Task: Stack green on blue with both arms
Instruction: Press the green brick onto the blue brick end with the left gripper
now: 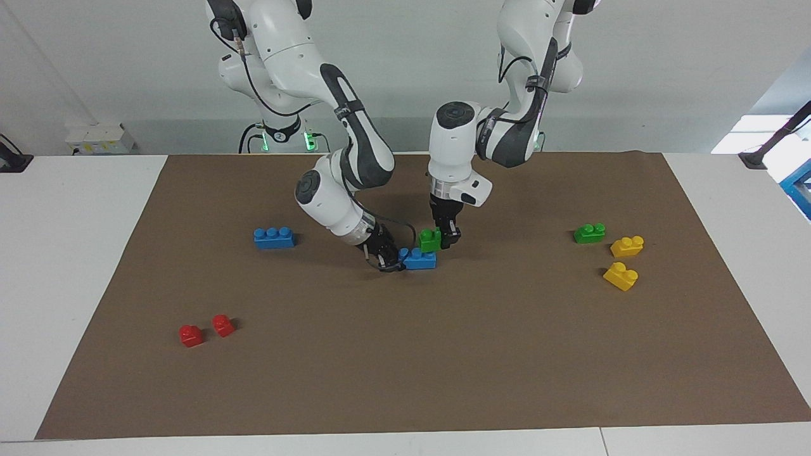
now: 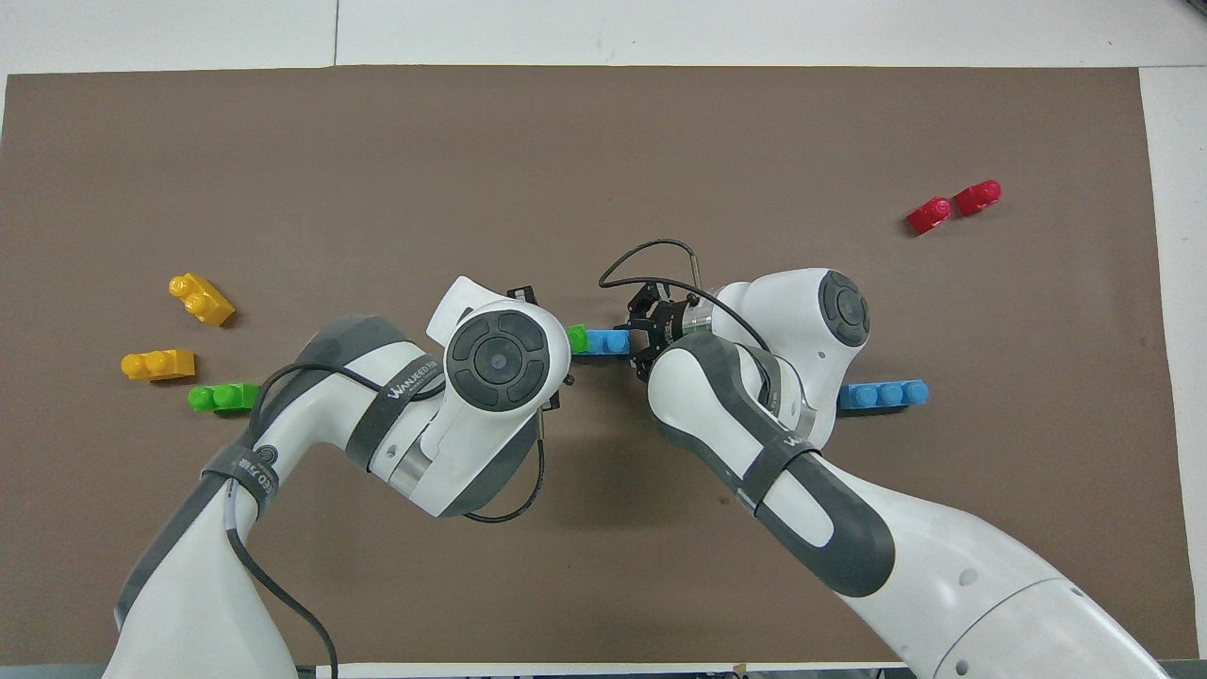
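In the facing view my left gripper (image 1: 445, 241) points straight down and is shut on a green brick (image 1: 429, 240). The green brick is held above the end of a blue brick (image 1: 420, 259) that is toward the left arm's end. My right gripper (image 1: 391, 260) comes in low and slanted and is shut on the blue brick's other end, down at the brown mat (image 1: 405, 354). In the overhead view the left wrist covers most of the green brick (image 2: 578, 339). The blue brick (image 2: 608, 341) shows between that wrist and the right gripper (image 2: 644, 338).
A second blue brick (image 1: 274, 237) lies toward the right arm's end, with two red bricks (image 1: 206, 330) farther from the robots. A second green brick (image 1: 589, 233) and two yellow bricks (image 1: 624, 261) lie toward the left arm's end.
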